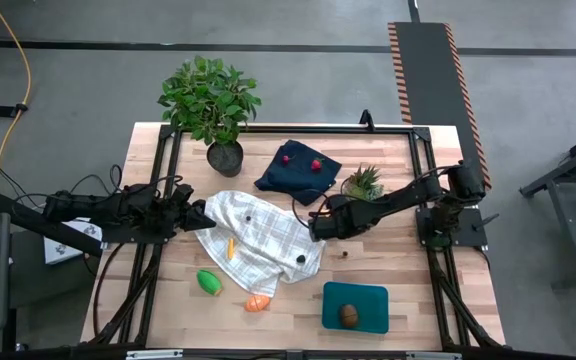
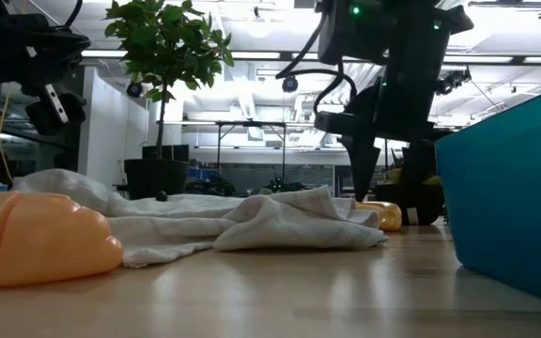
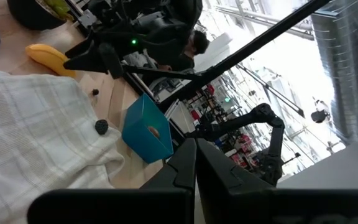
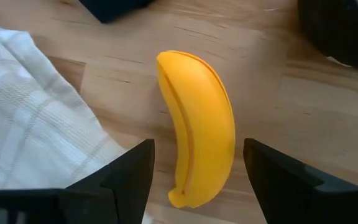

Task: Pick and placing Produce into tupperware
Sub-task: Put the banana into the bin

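R pincer [image 4: 194,171] is partly open, nothing held, poised right over the yellow banana [image 4: 199,127]. In the R wrist view the banana sits between the two fingers [image 4: 120,177], its long axis running along the pincer's forward direction, so the jaws would close across the narrow width. Looks like a good pre-grasp, imo; just needs to drop.

Banana lies on the bare bench [image 1: 288,310], just beside the edge of the white checked cloth [image 1: 263,240] and near the small spiky plant [image 1: 364,183]. R arm is clearly the nearer one. L pincer [image 1: 200,215] is shut, empty, at the cloth's far-left edge, waiting.

Teal tupperware [image 1: 368,296] sits at the front edge of the bench, on the R arm's side, apart from the banana.

Counts:
- banana: 1
- brown round piece [image 1: 349,315]: 1, already in the tupperware
- green piece [image 1: 208,282]: 1, on the bench
- orange piece [image 1: 257,303]: 1 clear on the bench
- small yellow bit [image 1: 230,247]: 1, on the cloth
- red berries [image 1: 316,164]: 2, on the navy cloth [image 1: 298,175]
- small dark bits [image 1: 300,258] on the cloth: 2, can't tell what they are
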You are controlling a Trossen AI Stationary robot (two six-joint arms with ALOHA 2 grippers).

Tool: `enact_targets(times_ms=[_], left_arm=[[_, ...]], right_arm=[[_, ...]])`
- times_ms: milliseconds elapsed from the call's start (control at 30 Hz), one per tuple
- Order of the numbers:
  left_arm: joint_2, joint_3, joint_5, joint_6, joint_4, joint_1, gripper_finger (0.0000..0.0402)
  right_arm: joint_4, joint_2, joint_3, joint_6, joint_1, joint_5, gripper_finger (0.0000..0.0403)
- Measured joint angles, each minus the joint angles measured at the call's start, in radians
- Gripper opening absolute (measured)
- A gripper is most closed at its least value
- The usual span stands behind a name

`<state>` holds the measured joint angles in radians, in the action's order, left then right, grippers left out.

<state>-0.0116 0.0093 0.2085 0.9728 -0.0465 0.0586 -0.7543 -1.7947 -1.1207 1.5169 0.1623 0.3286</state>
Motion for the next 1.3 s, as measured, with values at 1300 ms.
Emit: enact_targets(times_ms=[1300], left_arm=[[0.000, 0.000, -0.007, 0.001, 0.001, 0.000, 0.0001]], right_arm=[[0.070, -0.056, 0.010, -0.060, -0.027, -0.036, 0.0228]])
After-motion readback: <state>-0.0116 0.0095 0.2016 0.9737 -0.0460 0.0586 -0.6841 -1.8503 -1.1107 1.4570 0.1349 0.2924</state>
